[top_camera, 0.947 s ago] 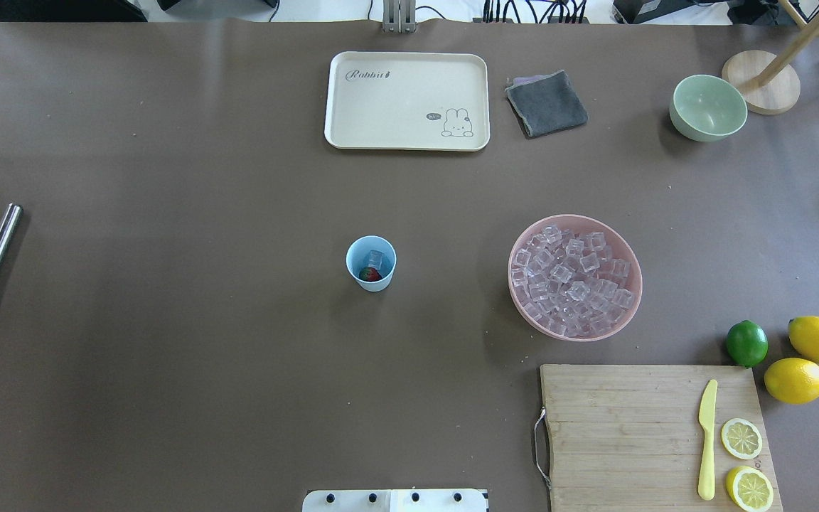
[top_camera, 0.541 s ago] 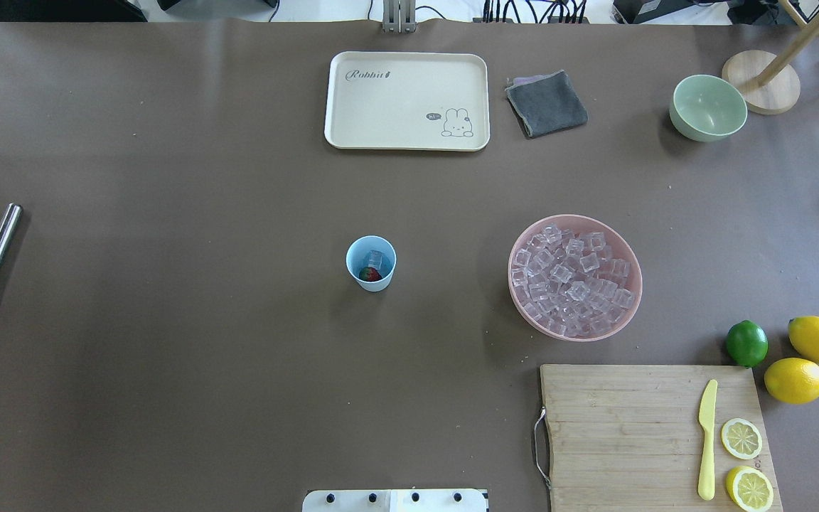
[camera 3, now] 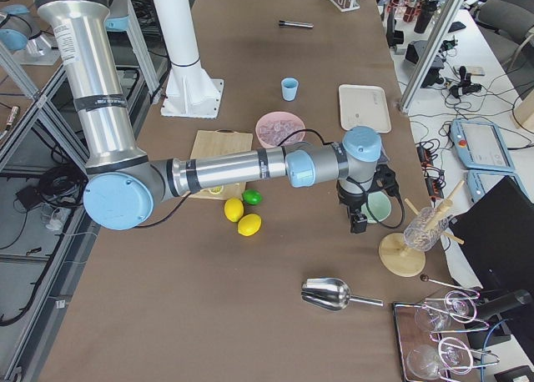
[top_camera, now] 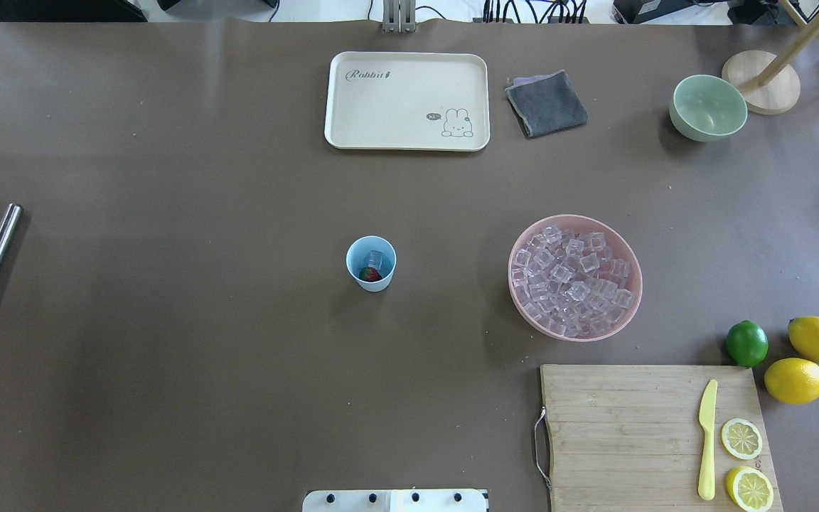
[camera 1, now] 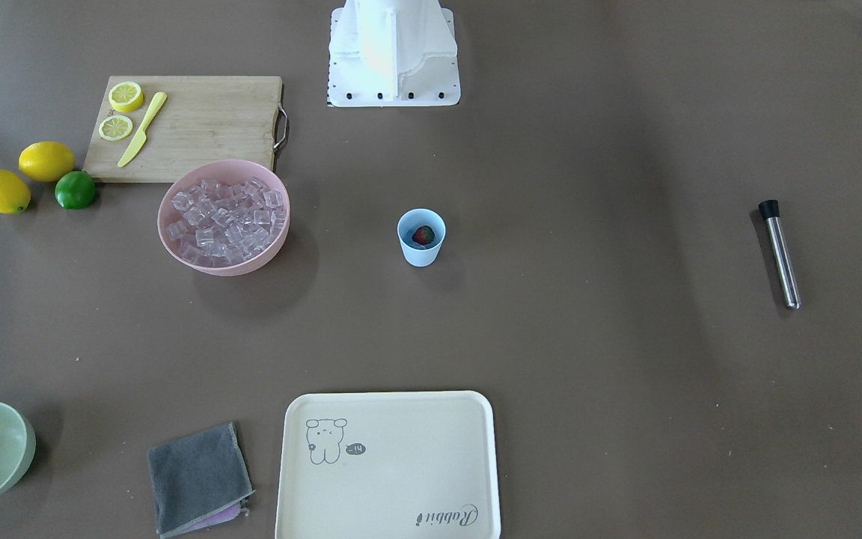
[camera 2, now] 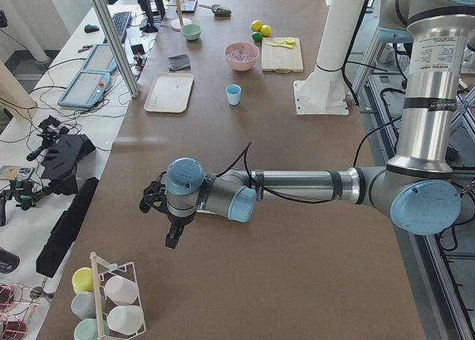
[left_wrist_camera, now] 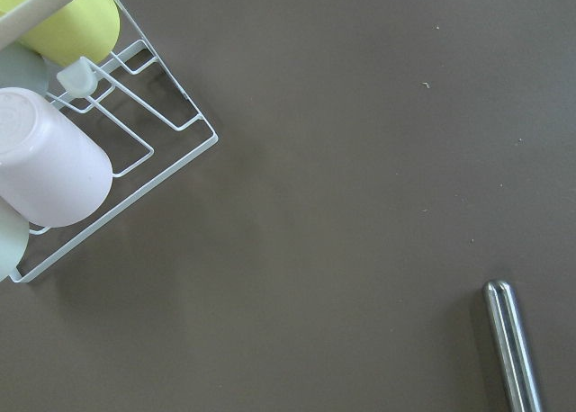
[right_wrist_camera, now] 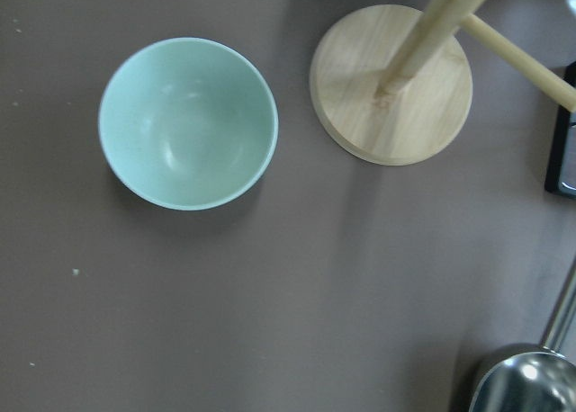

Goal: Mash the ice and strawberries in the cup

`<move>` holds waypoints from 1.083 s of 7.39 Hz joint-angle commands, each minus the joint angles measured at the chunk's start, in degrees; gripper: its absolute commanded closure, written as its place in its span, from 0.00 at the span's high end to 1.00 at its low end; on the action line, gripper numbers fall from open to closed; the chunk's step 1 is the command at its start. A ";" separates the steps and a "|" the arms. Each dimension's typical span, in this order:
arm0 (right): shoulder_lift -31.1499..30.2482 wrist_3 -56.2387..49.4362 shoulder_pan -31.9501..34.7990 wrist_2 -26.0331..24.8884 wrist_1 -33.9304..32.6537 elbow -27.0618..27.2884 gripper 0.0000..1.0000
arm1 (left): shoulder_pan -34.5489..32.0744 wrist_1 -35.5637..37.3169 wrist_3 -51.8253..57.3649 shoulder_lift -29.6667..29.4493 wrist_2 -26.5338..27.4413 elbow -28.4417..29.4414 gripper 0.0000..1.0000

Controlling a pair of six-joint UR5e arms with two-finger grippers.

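Cup [camera 1: 421, 238] stands upright mid-bench in the front-facing view with the strawberry [camera 1: 423, 236] inside. The pink bowl [camera 1: 223, 267] of spare cubes sits toward the right end. The steel muddler [camera 1: 779, 253] lies flat near the left end.

The overhead view shows one ice cube [top_camera: 375, 258] beside the berry. No arm appears in this view.

In the left-end view, the left gripper [camera 2: 171, 232] hangs over the bench's left end beside a cup rack [camera 2: 111, 303]. I cannot tell how its fingers are set.

In the right-end view, the right gripper [camera 3: 359, 219] hovers by the pale green bowl [camera 3: 381, 207] at the far right corner. Its fingers cannot be judged either.

The left wrist view has only the muddler's rounded steel end, low in the corner. The step in hand is probably fetching the muddler. The wrist should centre over the shaft, set its fingers across it and grip near the middle.

The right wrist view looks down on the green bowl and a wooden stand base [right_wrist_camera: 391, 84]. This arm would do well to steady the light cup during mashing.
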 commanded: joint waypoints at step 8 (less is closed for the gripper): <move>6.94 44.63 -36.51 -16.72 -3.99 23.46 0.99 | 0.09 -0.71 -2.39 -0.55 0.05 0.23 0.98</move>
